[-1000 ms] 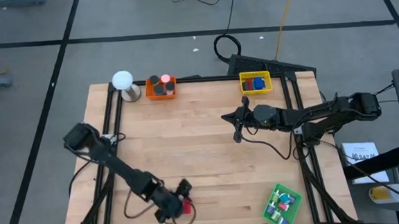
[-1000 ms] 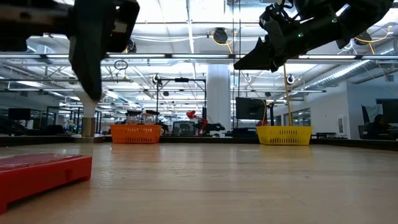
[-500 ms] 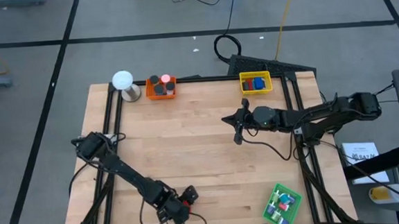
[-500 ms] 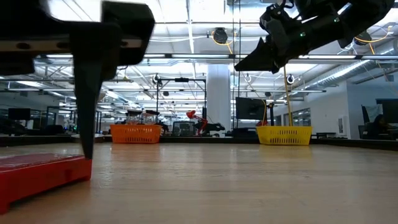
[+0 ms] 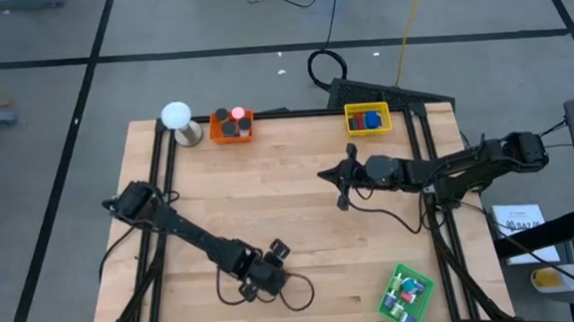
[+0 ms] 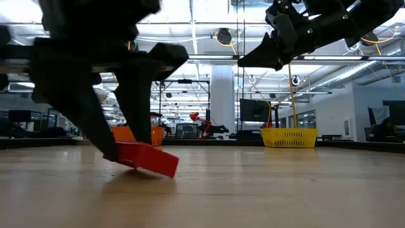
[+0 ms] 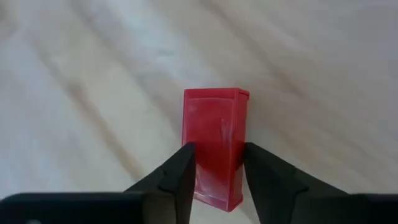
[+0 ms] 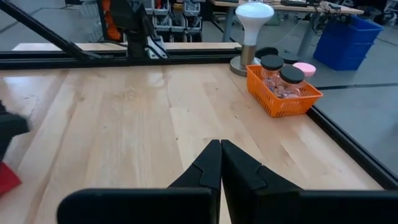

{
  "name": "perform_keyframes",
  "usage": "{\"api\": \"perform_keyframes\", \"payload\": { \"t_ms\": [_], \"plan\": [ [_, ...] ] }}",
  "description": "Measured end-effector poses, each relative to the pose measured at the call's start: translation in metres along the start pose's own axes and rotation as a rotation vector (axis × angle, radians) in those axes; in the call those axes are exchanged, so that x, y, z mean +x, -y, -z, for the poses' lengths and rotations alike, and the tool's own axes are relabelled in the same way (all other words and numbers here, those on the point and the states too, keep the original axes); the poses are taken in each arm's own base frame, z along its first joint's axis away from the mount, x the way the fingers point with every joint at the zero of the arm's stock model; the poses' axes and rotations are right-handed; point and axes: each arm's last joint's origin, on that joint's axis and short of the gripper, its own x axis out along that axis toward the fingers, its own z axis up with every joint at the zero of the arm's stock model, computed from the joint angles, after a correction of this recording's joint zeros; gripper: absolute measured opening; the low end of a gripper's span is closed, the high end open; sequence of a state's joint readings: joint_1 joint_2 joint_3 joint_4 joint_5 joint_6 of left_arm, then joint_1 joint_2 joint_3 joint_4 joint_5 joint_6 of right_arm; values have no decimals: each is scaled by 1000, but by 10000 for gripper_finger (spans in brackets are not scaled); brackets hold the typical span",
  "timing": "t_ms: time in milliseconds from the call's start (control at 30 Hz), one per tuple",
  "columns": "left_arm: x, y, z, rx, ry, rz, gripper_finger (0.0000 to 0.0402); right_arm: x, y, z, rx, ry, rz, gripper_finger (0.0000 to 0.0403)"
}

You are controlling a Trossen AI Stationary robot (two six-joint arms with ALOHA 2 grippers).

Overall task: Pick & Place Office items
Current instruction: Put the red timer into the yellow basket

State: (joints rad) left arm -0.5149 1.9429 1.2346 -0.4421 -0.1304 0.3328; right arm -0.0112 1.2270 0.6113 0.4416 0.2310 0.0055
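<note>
A red rectangular block lies between the fingers of my left gripper, which is shut on it near the table's front edge, left of the middle. In the low view the block sits tilted under the gripper. My right gripper hangs shut and empty above the table's right half, its fingers pressed together. My left gripper pinches the red block's two long sides between its two fingers, at the end nearer the wrist. The fingers slant down from above and stand across the block's width. The block is tilted, one end low; whether that end touches the table I cannot tell.
At the far edge stand an orange tray with dark-lidded jars, a white ball on a round base and a yellow tray with blue and red pieces. A green tray sits at the near right corner. Bare wood lies between.
My left gripper has gone toward the table's right edge and down, tipping steeper, and its fingers have closed in on the red block. The block, flat near the front edge before, now sits tilted and farther from that edge.
</note>
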Motion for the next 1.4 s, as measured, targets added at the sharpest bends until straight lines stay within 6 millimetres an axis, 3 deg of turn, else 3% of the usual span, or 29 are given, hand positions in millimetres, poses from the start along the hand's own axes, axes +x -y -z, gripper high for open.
{"api": "perform_keyframes", "payload": {
  "t_ms": [200, 667, 1033, 1400],
  "plan": [
    [0, -15, 9, -274, -39, 8, 136, 0, 0, 0, 0, -4, 0, 0],
    [0, -15, 12, -332, -58, 16, 269, 0, 0, 1, 0, -5, -1, 0],
    [1, -31, 21, -352, -99, -41, 275, 0, 0, 1, 0, -5, -1, 0],
    [-23, -38, 17, -338, -32, -58, 276, 0, 0, 1, 0, -5, -1, 0]
  ]
}}
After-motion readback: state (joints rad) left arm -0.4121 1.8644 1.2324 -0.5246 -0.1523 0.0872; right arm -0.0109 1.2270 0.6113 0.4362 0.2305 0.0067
